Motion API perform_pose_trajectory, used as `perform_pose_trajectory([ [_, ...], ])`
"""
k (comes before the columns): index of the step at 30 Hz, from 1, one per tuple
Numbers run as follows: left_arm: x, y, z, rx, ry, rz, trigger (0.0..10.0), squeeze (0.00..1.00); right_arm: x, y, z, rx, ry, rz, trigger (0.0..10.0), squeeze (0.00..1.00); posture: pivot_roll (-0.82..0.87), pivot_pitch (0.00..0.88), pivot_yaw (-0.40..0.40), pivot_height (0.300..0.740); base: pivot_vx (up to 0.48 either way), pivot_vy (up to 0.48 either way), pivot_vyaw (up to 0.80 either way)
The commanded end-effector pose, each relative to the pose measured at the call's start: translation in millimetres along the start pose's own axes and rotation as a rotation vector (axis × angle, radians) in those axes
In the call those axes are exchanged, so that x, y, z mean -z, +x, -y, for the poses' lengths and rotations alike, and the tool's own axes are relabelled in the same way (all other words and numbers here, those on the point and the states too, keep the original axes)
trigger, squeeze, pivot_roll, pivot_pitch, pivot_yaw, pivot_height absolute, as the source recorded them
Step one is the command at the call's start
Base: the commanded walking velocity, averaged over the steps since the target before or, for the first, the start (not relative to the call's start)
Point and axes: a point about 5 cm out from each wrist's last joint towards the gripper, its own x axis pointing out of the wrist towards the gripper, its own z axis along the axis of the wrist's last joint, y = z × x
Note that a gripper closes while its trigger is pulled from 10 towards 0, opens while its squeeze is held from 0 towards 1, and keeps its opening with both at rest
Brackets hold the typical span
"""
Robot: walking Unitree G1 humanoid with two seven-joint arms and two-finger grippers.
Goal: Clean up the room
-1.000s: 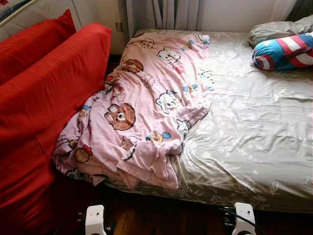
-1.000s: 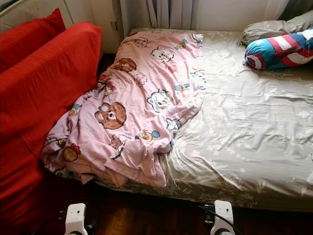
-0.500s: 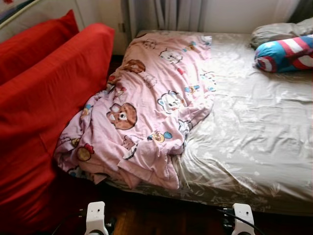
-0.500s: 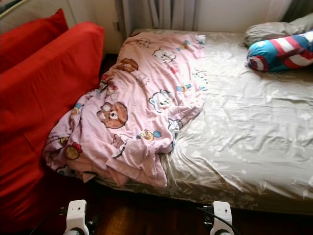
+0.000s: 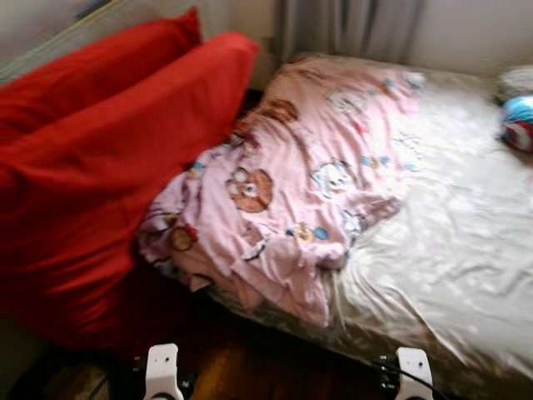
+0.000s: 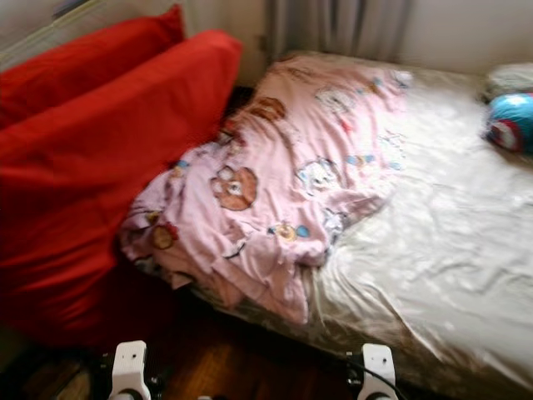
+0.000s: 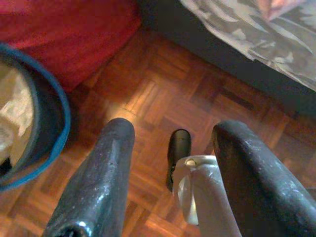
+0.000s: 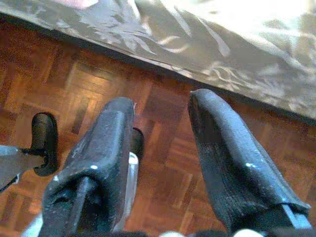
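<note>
Before me stands a bed (image 5: 466,275) with a pale grey flowered sheet, and the head views are blurred. A pink blanket (image 5: 308,183) printed with cartoon animals lies crumpled over the bed's left half, from about 12 o'clock down to 7 o'clock, and its lower corner hangs over the near edge of the mattress. At 9 to 10 o'clock a big red cushion (image 5: 108,167) leans beside the bed, and the blanket's left edge touches it. At 2 o'clock, at the far right of the mattress, lies a blue, red and white pillow (image 5: 518,123), with a grey pillow (image 5: 516,82) just behind it. A grey curtain (image 5: 350,29) hangs at 12 o'clock behind the bed. Between me and the bed is a dark wooden parquet floor (image 7: 163,94).

My left gripper (image 7: 170,133) hangs low over the parquet, its two black fingers (image 7: 101,173) spread apart and holding nothing. Near it I see a round container with a blue rim (image 7: 47,123) standing on the floor beside the red cushion. My foot (image 7: 178,150) shows between the fingers, on the floor below.

My right gripper (image 8: 163,106) also hangs over the parquet, close to the sheet's hanging edge (image 8: 197,44), released, with a gap between its fingers and nothing in them. It touches nothing.
</note>
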Motion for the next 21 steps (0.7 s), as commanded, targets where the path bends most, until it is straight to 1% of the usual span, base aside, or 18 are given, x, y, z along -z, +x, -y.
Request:
perform_pose_trajectory([
  [1,5.7,-1.7,-2.1,-0.009,0.005,-0.022,10.0,0.00,6.0,-1.1,0.1,0.004,0.006,-0.021,10.0,0.00,-0.02,0.106,-0.001,0.740,0.000,0.000,0.53],
  [2,5.7,-1.7,-2.2,-0.009,0.005,-0.023,10.0,0.00,6.0,-1.1,0.1,0.005,0.008,-0.021,10.0,0.00,-0.02,0.106,-0.001,0.740,0.000,0.000,0.41],
  [4,5.8,-1.6,-1.7,-0.007,0.005,-0.023,10.0,0.00,6.1,-1.1,0.2,0.008,0.022,-0.020,10.0,0.00,-0.02,0.110,-0.001,0.740,0.000,0.000,0.00],
  [21,9.6,-2.8,-3.1,-0.010,-0.003,-0.038,10.0,0.00,4.5,-0.7,-0.3,0.007,0.038,-0.013,10.0,0.00,-0.02,0.134,-0.002,0.740,0.000,0.000,0.00],
])
